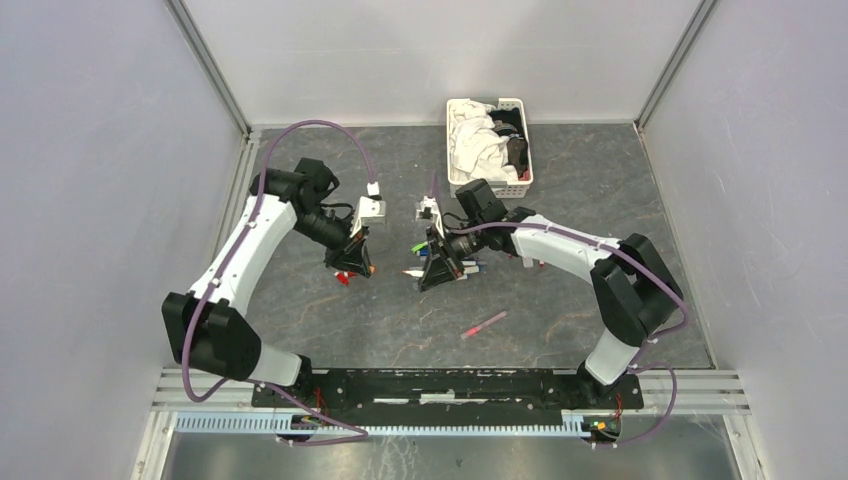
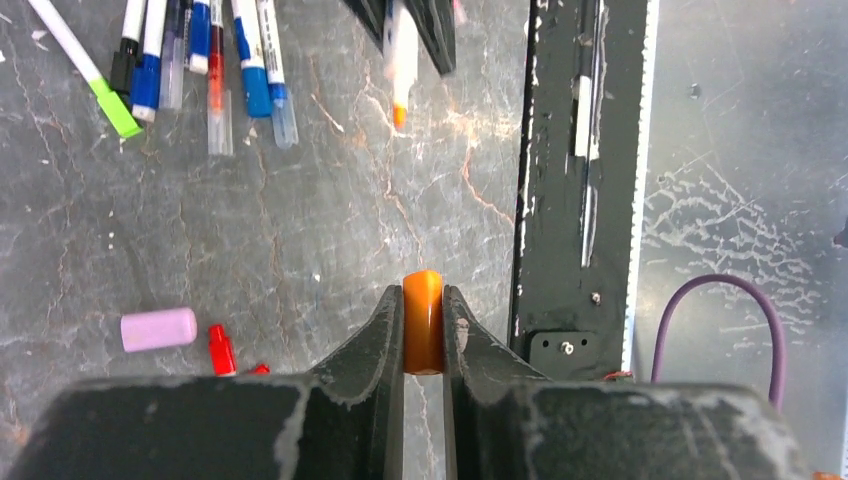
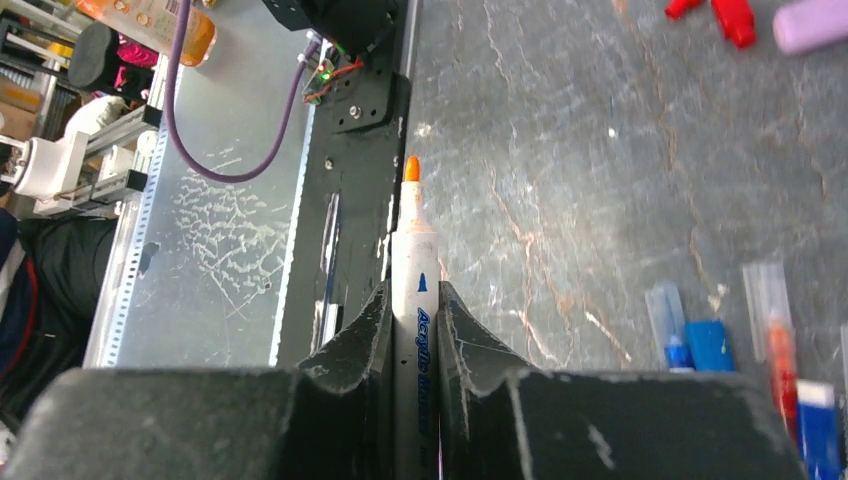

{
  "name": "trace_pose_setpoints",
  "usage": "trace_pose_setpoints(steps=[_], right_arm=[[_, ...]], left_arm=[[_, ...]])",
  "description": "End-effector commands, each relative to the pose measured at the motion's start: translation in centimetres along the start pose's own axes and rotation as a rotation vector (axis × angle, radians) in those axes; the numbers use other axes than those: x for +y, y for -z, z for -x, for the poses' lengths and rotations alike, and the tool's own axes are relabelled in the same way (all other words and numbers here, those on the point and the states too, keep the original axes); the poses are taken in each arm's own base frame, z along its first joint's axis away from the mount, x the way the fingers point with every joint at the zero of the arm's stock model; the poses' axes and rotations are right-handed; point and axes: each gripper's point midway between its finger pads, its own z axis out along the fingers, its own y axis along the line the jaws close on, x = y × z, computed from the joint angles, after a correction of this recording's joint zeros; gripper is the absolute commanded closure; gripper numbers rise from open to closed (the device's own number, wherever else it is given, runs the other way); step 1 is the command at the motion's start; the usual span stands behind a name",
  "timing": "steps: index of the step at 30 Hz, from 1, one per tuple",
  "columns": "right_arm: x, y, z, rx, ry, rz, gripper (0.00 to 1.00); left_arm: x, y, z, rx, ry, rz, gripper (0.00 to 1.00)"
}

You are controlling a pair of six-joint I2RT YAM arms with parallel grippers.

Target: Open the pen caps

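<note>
My left gripper (image 1: 357,262) (image 2: 423,293) is shut on an orange pen cap (image 2: 423,335), held above the table. My right gripper (image 1: 437,268) (image 3: 413,292) is shut on a white pen (image 3: 413,235) whose bare orange tip points toward the left gripper. That pen also shows at the top of the left wrist view (image 2: 402,60). The cap and the pen are apart. A row of pens (image 2: 205,55) with blue, red and green ends lies under the right gripper. A lilac cap (image 2: 158,329) and red caps (image 2: 221,350) lie on the table by the left gripper.
A white slatted basket (image 1: 487,178) of cloths stands at the back, behind the right arm. An all pink-red pen (image 1: 484,324) lies alone toward the front. The black base rail (image 1: 450,385) runs along the near edge.
</note>
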Motion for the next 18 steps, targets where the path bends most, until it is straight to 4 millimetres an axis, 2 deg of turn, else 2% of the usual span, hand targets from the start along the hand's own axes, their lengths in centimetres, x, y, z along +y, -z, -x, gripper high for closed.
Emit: trace_pose_setpoints(steps=[1, 3, 5, 7, 10, 12, 14, 15, 18], right_arm=[[0.8, 1.2, -0.3, 0.003, 0.015, 0.002, 1.0], [0.2, 1.7, 0.0, -0.011, 0.008, -0.038, 1.0], [-2.4, 3.4, 0.7, -0.065, -0.031, -0.178, 1.0], [-6.0, 6.8, 2.0, -0.187, -0.122, -0.377, 1.0], [-10.5, 13.7, 1.7, -0.337, -0.251, -0.691, 1.0], [-12.6, 19.1, 0.0, -0.409, -0.332, -0.935, 1.0], [-13.3, 23.1, -2.2, -0.467, -0.405, -1.113, 1.0], [-13.4, 25.0, -3.1, -0.498, -0.432, -1.188, 1.0], [-13.3, 28.9, -6.9, -0.556, -0.533, -1.364, 1.0]], left_arm=[[0.0, 1.4, -0.5, 0.062, -0.083, 0.051, 0.98], [0.3, 1.5, -0.3, 0.05, -0.085, 0.056, 0.98], [0.7, 1.3, 0.3, 0.011, -0.076, 0.043, 0.98], [1.7, 0.4, 0.7, -0.035, -0.034, 0.043, 0.98], [4.7, -1.2, 1.0, -0.098, 0.04, 0.112, 0.98], [7.8, -2.1, 0.6, -0.102, 0.08, 0.23, 0.98], [9.7, -3.0, -0.6, -0.081, 0.101, 0.302, 0.97], [10.8, -3.2, -1.1, -0.07, 0.119, 0.34, 0.96], [13.1, -3.8, -3.1, -0.021, 0.15, 0.415, 0.91]])
